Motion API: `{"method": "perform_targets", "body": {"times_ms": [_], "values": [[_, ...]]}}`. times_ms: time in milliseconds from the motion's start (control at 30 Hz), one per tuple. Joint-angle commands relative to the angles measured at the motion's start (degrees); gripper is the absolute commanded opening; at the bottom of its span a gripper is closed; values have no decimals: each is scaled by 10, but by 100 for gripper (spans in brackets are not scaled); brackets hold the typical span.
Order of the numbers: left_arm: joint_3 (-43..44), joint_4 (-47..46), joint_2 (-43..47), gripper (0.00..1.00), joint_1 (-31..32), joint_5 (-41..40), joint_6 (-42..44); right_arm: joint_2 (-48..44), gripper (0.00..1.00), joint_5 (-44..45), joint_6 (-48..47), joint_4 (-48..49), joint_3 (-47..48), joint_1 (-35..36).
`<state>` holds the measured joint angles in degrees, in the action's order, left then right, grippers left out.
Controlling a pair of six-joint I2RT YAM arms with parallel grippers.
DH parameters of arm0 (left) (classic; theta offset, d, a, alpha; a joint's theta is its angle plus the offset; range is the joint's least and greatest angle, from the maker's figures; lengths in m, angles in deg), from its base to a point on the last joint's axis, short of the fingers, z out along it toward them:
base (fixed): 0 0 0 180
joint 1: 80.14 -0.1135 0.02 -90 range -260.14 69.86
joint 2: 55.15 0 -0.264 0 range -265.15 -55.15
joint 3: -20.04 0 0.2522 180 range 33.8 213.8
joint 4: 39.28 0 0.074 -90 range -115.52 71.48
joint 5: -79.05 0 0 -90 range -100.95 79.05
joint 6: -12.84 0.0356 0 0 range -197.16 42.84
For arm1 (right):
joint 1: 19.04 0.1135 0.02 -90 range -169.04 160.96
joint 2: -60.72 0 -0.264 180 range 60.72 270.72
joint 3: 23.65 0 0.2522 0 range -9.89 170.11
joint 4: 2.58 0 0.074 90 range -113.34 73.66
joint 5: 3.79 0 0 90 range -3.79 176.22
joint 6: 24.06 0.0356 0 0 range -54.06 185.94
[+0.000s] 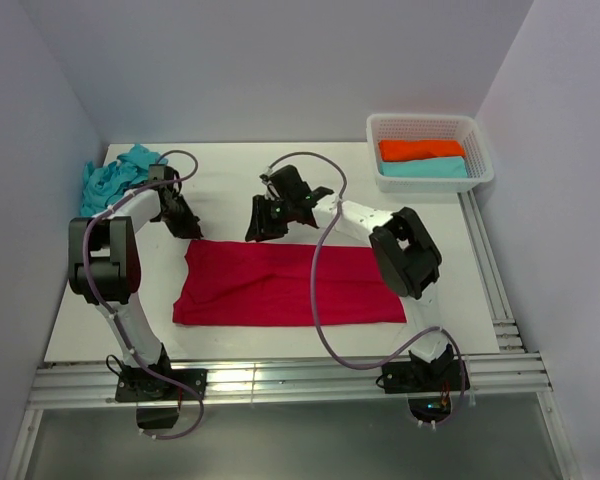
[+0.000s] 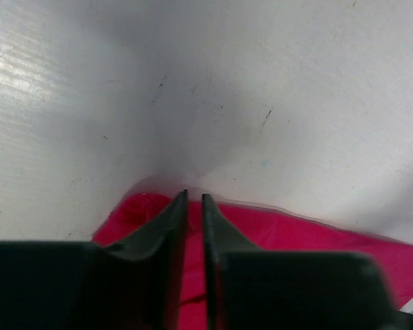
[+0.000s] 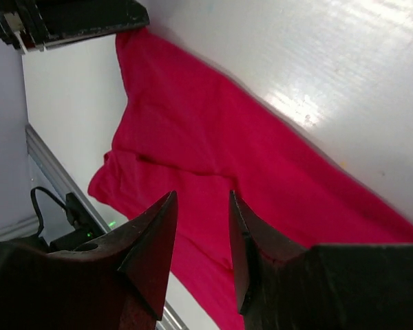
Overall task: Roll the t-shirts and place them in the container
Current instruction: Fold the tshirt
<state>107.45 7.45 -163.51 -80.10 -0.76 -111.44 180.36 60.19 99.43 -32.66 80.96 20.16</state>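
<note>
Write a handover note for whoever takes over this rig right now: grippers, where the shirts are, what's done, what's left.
Left gripper: jaws almost together at the far left corner of the red t-shirt; grip not confirmed.
Right gripper: open, empty, above the shirt's far edge.
Red shirt: lies flat as a folded band in the middle, not yet rolled.
Turquoise t-shirt: crumpled at far left, untouched.
Basket: holds an orange roll and a turquoise roll.
Left to do: roll the red, then the turquoise.

The left gripper points steeply down, its fingers nearly touching, perhaps not fully closed. The right gripper hangs tilted on a bent, outstretched arm, jaws clearly parted.
</note>
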Motion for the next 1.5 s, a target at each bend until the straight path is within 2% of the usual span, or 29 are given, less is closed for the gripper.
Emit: {"method": "perform_targets", "body": {"times_ms": [0, 33, 400, 800, 1467], "values": [[8, 9, 10, 12, 1, -9, 14, 4, 43, -25, 0, 17, -17, 13], [6, 10, 13, 0, 1, -11, 14, 4, 42, -29, 2, 23, -21, 16], [-16, 14, 45, 0, 1, -54, 27, 26, 42, -31, 4, 25, -33, 36], [-24, 7, 55, 0, 1, -48, 33, 40, 44, -18, 4, 43, -36, 37], [-14, 13, 55, 0, 1, -47, 41, 72, 43, 23, -41, 2, 13, 39]]}}
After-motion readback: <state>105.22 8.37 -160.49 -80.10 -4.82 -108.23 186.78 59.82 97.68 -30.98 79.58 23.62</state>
